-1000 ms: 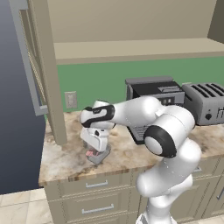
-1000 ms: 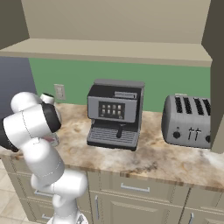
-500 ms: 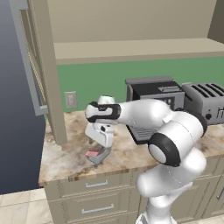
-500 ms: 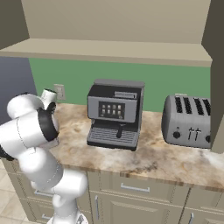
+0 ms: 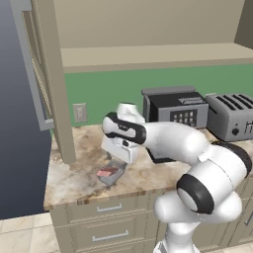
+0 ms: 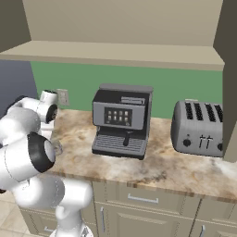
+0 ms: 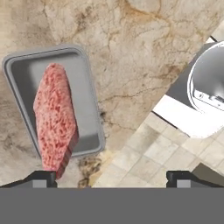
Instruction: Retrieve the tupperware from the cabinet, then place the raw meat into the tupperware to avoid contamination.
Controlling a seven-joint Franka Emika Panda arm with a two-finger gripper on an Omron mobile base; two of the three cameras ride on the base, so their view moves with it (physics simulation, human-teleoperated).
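The tupperware (image 5: 112, 176) is a small grey tray on the marble counter, near its front edge. The raw meat (image 5: 106, 172) lies inside it. In the hand view the pinkish slab of meat (image 7: 54, 116) lies lengthwise in the tupperware (image 7: 87, 109), and one end reaches past the rim. My gripper (image 5: 116, 159) hangs just above the container, open, with nothing between its fingertips (image 7: 41, 177). The gripper (image 7: 111, 177) touches neither thing. The cabinet (image 5: 148, 54) stands above the counter, its door (image 5: 30, 74) swung open at the left.
A black coffee machine (image 5: 173, 111) (image 6: 121, 121) stands right of the container, and a silver toaster (image 5: 232, 116) (image 6: 196, 127) further right. A wall outlet (image 5: 79, 112) sits behind. The counter's front edge and the tiled floor (image 7: 166, 148) lie close beside the tupperware.
My hand has risen off the tupperware and moved to the side while staying open. The raw meat stays in the container.
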